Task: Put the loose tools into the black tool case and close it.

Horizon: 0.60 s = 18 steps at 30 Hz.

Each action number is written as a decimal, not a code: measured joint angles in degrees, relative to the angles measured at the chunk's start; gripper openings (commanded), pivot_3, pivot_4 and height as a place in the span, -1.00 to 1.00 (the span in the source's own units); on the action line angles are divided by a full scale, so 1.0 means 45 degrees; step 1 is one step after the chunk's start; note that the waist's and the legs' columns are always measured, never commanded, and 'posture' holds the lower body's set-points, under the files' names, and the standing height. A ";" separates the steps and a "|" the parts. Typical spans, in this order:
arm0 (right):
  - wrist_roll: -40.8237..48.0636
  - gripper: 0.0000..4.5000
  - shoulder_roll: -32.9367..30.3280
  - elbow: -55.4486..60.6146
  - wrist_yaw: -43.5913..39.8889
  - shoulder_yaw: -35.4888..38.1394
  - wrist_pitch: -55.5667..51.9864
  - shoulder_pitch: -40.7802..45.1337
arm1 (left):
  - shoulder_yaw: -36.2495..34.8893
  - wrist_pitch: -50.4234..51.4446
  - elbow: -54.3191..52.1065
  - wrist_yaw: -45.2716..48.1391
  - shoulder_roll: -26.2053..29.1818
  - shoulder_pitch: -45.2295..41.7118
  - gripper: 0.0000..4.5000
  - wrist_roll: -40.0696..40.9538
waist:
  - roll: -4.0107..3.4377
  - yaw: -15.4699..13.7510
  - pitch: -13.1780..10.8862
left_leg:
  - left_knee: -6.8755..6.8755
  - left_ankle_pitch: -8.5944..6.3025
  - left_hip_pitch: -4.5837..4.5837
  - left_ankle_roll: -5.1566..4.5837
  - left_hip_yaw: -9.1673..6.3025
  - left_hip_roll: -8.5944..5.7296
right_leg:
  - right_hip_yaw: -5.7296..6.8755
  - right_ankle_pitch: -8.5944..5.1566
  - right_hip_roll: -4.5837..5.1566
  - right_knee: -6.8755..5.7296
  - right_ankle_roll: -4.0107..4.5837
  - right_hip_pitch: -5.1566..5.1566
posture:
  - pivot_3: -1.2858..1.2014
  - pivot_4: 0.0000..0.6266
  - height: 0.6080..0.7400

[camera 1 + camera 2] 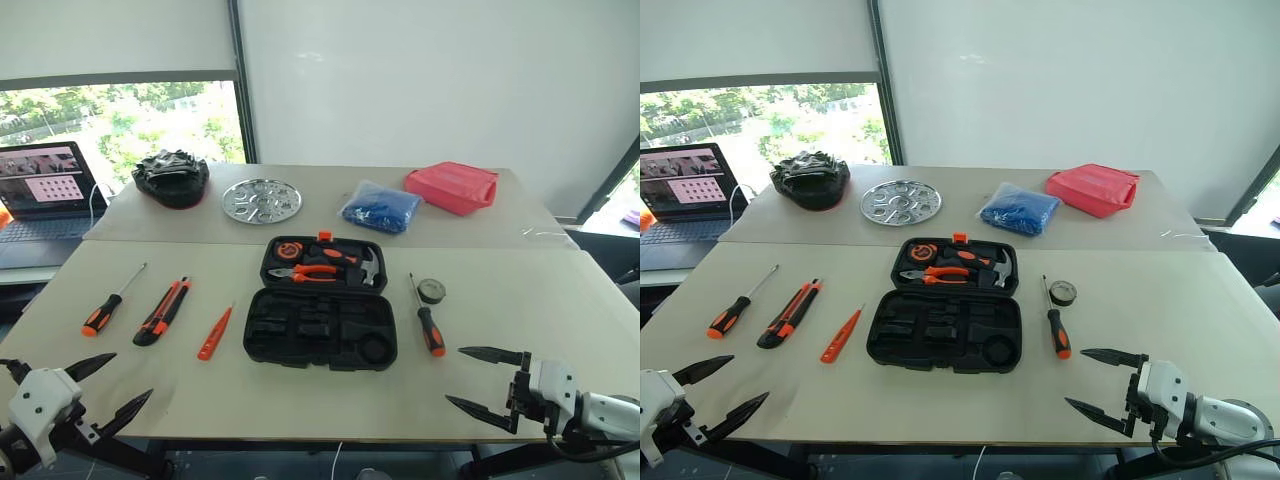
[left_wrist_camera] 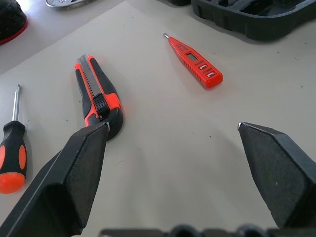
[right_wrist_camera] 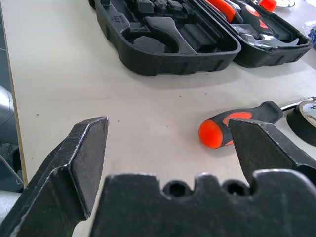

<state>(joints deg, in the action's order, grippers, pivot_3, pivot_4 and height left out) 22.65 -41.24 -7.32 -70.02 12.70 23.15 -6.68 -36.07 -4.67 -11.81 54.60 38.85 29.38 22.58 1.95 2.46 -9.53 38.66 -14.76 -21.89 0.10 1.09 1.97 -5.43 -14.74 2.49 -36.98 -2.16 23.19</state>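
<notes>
- The case (image 1: pixel 945 325) lies open mid-table, pliers (image 1: pixel 938 273) and hammer (image 1: pixel 992 266) in its far half.
- Left of it: tester (image 1: pixel 841 334), knife (image 1: pixel 789 312), a screwdriver (image 1: pixel 736 305).
- Right of it: a second screwdriver (image 1: pixel 1055 322), tape roll (image 1: pixel 1063 293).
- Both grippers (image 1: pixel 720 389) (image 1: pixel 1102 382) hover spread at the near edge.

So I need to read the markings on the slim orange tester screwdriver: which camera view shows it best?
The left wrist view: the tester screwdriver lies close and unobstructed there, its tip and small windows visible. Both eye views show it as a thin orange sliver between the utility knife and the tool case. The right wrist view shows the case instead.
</notes>
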 measured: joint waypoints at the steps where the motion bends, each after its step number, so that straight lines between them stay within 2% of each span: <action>1: 0.0000 0.98 0.0000 0.0000 0.0000 0.0000 0.0000 0.0000 | 0.0000 0.0000 0.0000 0.0000 0.0000 0.0000 1.00 0.0000 | 0.0000 0.0000 0.0000 | 0.0000 0.0000 0.0000 0.0000 0.0000 0.0000 | 0.0000 0.0000 0.0000 0.0000 0.0000 -0.0001 | 0.03 -0.52 1.00; 5: 0.0073 0.98 0.0973 0.0309 0.0896 -0.0046 -0.0026 0.0516 | -0.0090 0.0974 -0.0039 -0.0125 -0.0008 -0.0003 1.00 0.0592 | 0.0002 0.0060 0.0000 | 0.0001 0.0000 0.0008 0.0000 -0.0002 0.0011 | -0.0001 0.0000 -0.0011 -0.0016 0.0001 0.0003 | 0.03 -0.52 1.00; 8: 0.0771 0.98 0.2271 0.1835 0.2058 -0.0267 -0.0452 0.1029 | -0.1157 0.2339 0.0012 -0.0727 -0.0383 0.0488 1.00 0.1616 | -0.0008 0.0203 -0.0003 | -0.0004 -0.0001 0.0008 0.0000 -0.0009 0.0039 | 0.0000 -0.0007 -0.0011 -0.0030 0.0011 0.0016 | 0.03 -0.52 1.00; 13: 0.2729 0.98 0.2607 0.4482 0.2695 -0.0807 -0.2505 0.1214 | -0.3160 0.5459 0.0432 -0.3057 -0.1555 0.1356 1.00 0.3447 | 0.0014 0.0213 -0.0007 | -0.0004 -0.0013 -0.0004 -0.0003 -0.0101 0.0033 | 0.0005 -0.0010 0.0009 -0.0026 0.0006 0.0012 | 0.03 -0.52 1.00; 18: 0.2720 0.98 0.2977 0.5163 0.2527 -0.1308 -0.2582 0.1257 | -0.4022 0.7960 0.0638 -0.4491 -0.1449 0.1454 1.00 0.4593 | 0.0077 -0.0032 0.0008 | 0.0024 -0.0011 0.0003 0.0000 -0.0109 0.0023 | 0.0037 -0.0011 0.0015 -0.0026 0.0005 -0.0004 | 0.03 -0.52 1.00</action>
<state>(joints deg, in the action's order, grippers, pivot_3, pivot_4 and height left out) 34.89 -27.84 15.91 -58.65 6.81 11.53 -1.02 -54.17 31.15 -8.94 34.40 32.33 35.92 43.25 2.29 2.32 -9.50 38.77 -14.81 -21.88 0.10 0.60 2.08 -5.26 -14.79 2.55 -37.10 -2.14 23.17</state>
